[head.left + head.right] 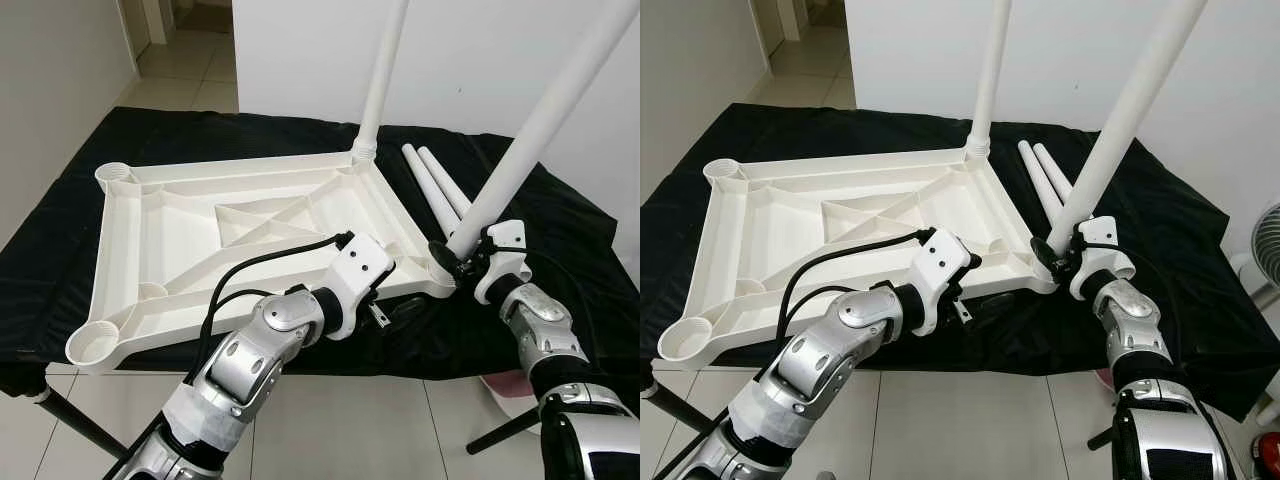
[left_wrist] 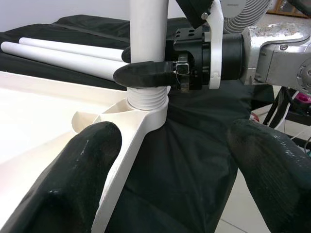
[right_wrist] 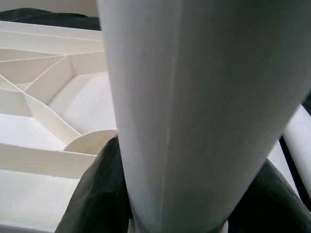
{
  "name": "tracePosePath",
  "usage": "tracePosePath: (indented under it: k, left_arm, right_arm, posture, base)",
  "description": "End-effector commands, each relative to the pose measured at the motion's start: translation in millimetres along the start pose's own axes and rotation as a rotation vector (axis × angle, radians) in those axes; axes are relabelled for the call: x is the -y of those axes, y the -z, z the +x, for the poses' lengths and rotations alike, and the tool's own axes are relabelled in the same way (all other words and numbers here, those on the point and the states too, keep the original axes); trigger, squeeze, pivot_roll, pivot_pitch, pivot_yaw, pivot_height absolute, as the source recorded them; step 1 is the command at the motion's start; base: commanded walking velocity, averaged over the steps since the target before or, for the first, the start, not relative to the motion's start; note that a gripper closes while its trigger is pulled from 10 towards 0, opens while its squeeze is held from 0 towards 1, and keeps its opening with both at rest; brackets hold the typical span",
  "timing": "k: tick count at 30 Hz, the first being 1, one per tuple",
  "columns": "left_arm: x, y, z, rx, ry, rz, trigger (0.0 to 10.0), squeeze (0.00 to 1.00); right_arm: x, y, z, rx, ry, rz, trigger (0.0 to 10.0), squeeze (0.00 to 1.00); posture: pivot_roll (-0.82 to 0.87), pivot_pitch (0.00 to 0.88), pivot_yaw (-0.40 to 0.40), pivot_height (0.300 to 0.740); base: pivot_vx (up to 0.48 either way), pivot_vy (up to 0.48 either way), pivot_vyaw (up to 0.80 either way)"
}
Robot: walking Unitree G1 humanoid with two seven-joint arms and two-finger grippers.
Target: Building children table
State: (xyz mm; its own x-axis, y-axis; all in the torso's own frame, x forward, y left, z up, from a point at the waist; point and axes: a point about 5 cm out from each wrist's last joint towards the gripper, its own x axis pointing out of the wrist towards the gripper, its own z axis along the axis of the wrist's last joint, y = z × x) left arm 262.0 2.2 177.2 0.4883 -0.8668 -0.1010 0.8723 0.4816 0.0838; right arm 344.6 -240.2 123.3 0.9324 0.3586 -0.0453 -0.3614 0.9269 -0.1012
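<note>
The upturned white plastic ribbed tabletop (image 1: 250, 225) lies on a black cloth-covered bench (image 1: 560, 210), its near edge close to the bench's front edge. The right gripper (image 2: 146, 73) clamps a white plastic tube leg (image 1: 520, 150) standing in the near right corner socket. The left gripper (image 2: 170, 170) hovers with fingers spread just beside that corner; two spare white tube legs (image 1: 435, 185) lie on the cloth beyond.

— How is the scene lit?

— Even, soft daylight is seen across the white tabletop (image 1: 250, 225), with no harsh glare; only faint shading is cast inside its ribs. The black cloth (image 1: 560, 230) beneath it is rendered very dark, with little fold detail.

— Is sharpness kept throughout?

— In both head views it is, though straight lines are bowed slightly toward the edges, away from the tabletop. In the left wrist view the near fingers (image 2: 73, 189) are blurred, while the threaded leg (image 2: 148, 43) at the tabletop's corner is held sharp. In the right wrist view that leg (image 3: 204, 111) is softened, a shaded band being seen along one side.
</note>
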Motion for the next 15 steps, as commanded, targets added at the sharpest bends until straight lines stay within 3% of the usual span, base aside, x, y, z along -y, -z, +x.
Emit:
tracePosePath:
  k: [1,8,15]
  left_arm:
    - [5.2,-3.1,1.2,0.003,0.067,0.007,10.0,0.0]
    - [4.6,-5.9,1.1,0.01,0.065,0.008,10.0,0.0]
    - [4.7,-7.3,0.7,0.014,0.065,0.006,10.0,0.0]
  right_arm:
    - [0.4,20.6,-7.2,-0.091,0.039,0.048,0.0,0.0]
    - [2.1,26.5,-6.8,-0.117,0.077,0.14,0.0,0.0]
    - [2.6,28.9,-5.9,-0.139,0.097,0.152,0.0,0.0]
  posture:
    - [-0.03,0.0,-0.027,0.74]
    - [-0.03,0.0,-0.028,0.74]
    - [-0.03,0.0,-0.027,0.74]
  base:
    - [0.0,0.0,0.0]
    - [0.0,0.0,0.0]
    - [0.0,0.0,0.0]
